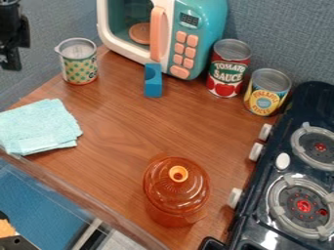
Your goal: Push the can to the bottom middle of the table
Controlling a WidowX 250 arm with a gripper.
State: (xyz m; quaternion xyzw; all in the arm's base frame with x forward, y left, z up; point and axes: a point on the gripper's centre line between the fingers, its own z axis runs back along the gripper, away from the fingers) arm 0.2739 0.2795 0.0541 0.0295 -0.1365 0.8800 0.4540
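Hanging at the upper left edge of your view, the claw (10, 61) is partly cut off by the frame, and you cannot tell from here whether it is open or closed. Below the claw, a folded light-blue cloth (38, 127) lies at the left side of the brown worktop (120, 132). Farther below, past the worktop's edge, you have a blue surface (36, 195) in the lower left corner.

Just right of the claw and a little lower stands a can (79, 66) with a dotted green and yellow label and a small spout on its left. Next, to the right of the claw, is a toy microwave (202, 24), teal and white, with peach buttons and handle. A blue block (153, 83) stands on end just in front of it. Well below and to the right of the claw, you have a see-through amber pot (173, 195) with its lid on, near the bottom middle of the worktop.

Across from the claw, well apart on its right, two more cans stand upright on the worktop: the red-labelled can (228, 71) beside the microwave, then the yellow-labelled can (267, 95), slightly lower and just beside it. You cannot tell which of the three cans your task means. At the far right, lower than the claw, sits a black toy stove (261, 205) with round grey burners and white knobs along its left side.
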